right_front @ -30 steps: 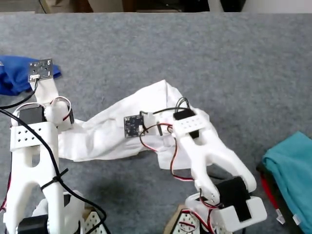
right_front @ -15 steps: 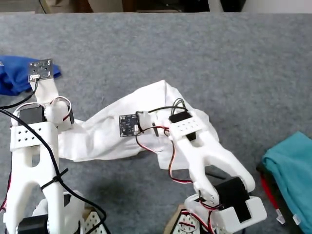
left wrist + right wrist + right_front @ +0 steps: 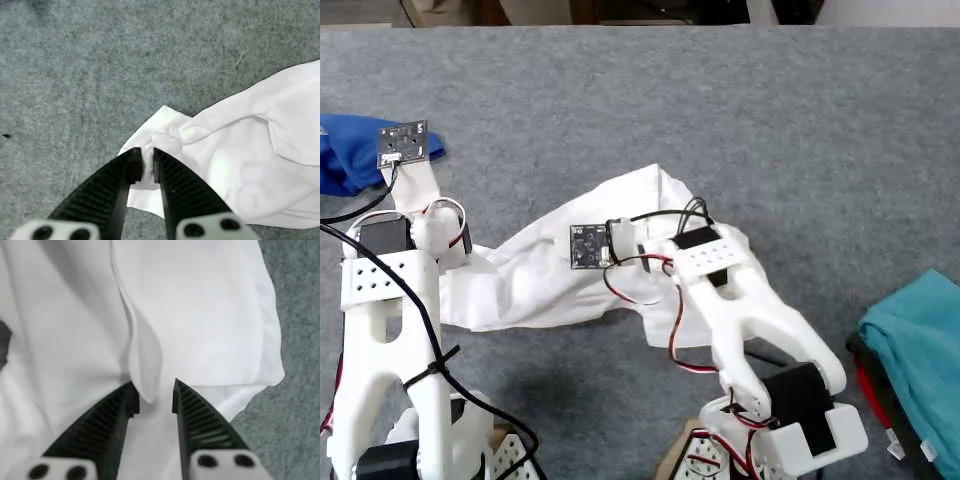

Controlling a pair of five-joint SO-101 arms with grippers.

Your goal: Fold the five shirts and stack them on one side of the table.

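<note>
- Near edge of the grey table: both arm bases, left arm at the left side, right arm right of centre.
- Near right edge: teal shirt, bunched and partly cut off by the frame. It lies against a dark garment and a red one.
- Mid table: white shirt, spread out crumpled and unfolded. It runs from beside the left arm across to under the right arm's wrist.
- Left gripper: at the left end of the white shirt, jaws almost together, pinching a small bunched corner of fabric between the tips.
- Right gripper: over the right half of the white shirt, pointing down at it. The jaws stand a narrow gap apart. A raised fold of cloth sits in the gap and is not visibly squeezed.
- The white shirt's right edge is doubled over, with grey table showing just past it in the right wrist view.
- Far left: blue shirt, a crumpled heap at the table edge, partly under the left arm's wrist camera board.
</note>
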